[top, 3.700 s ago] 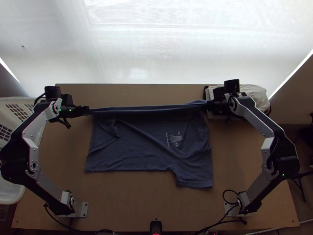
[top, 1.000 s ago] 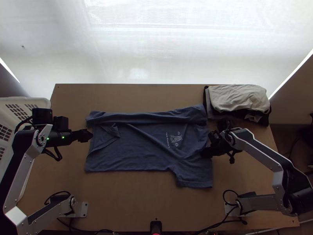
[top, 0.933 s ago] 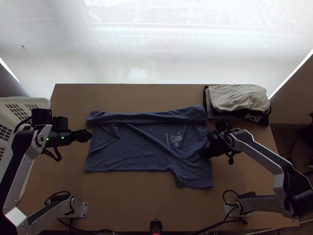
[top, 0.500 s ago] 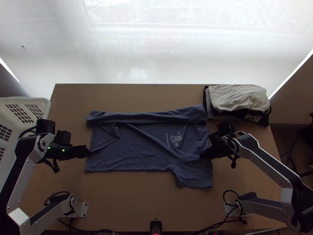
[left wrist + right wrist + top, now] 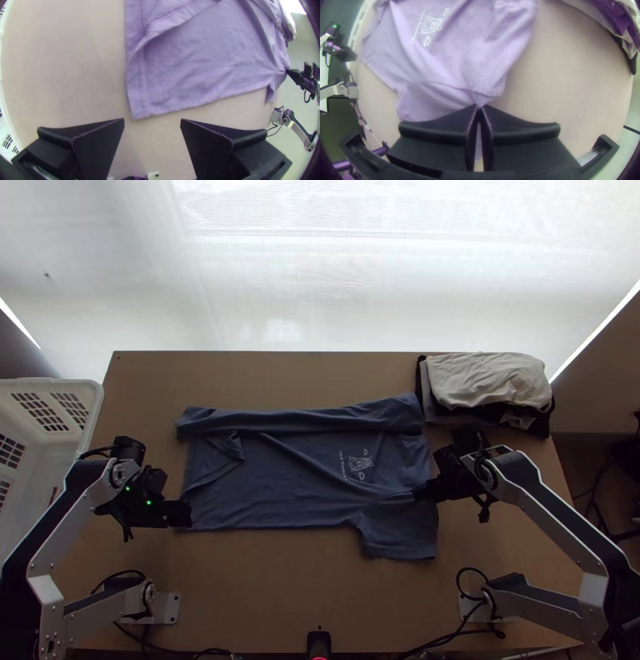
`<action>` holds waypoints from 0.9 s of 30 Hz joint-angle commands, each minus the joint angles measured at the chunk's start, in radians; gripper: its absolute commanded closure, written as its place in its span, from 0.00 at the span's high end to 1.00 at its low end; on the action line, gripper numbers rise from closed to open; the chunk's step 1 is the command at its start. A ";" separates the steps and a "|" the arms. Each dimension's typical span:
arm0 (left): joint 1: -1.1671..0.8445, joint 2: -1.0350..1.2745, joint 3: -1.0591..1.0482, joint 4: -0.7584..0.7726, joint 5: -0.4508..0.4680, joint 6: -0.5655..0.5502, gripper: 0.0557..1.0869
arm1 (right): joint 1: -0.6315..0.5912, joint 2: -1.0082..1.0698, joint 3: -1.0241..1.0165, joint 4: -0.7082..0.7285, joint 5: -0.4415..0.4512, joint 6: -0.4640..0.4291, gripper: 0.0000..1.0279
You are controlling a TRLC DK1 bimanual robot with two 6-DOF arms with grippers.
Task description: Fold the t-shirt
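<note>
Pinched bit of shirt [image 5: 296, 476] is hidden btwn R gripper's [image 5: 418, 494] fingers. Print [image 5: 360, 463] on shirt: too sm. to be read. Layers in shirt's far-side fold can't be counted. In top view, shirt's near L corner is covered by L gripper [image 5: 186, 513]. L of shirt, basket [image 5: 94, 408] is cut off by top view's edge. Beyond shirt's far R corner, pile's [image 5: 484, 380] lower layers are mostly covered.
</note>
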State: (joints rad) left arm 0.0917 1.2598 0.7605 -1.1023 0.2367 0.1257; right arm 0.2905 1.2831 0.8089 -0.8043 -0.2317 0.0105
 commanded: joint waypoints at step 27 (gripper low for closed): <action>-0.004 0.032 -0.029 0.225 -0.063 -0.029 0.04 | -0.028 -0.054 0.067 -0.107 0.005 0.000 0.03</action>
State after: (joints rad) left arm 0.0624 1.3014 0.7116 -0.8833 0.1715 0.1013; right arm 0.2657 1.2469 0.8429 -0.8711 -0.2272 0.0116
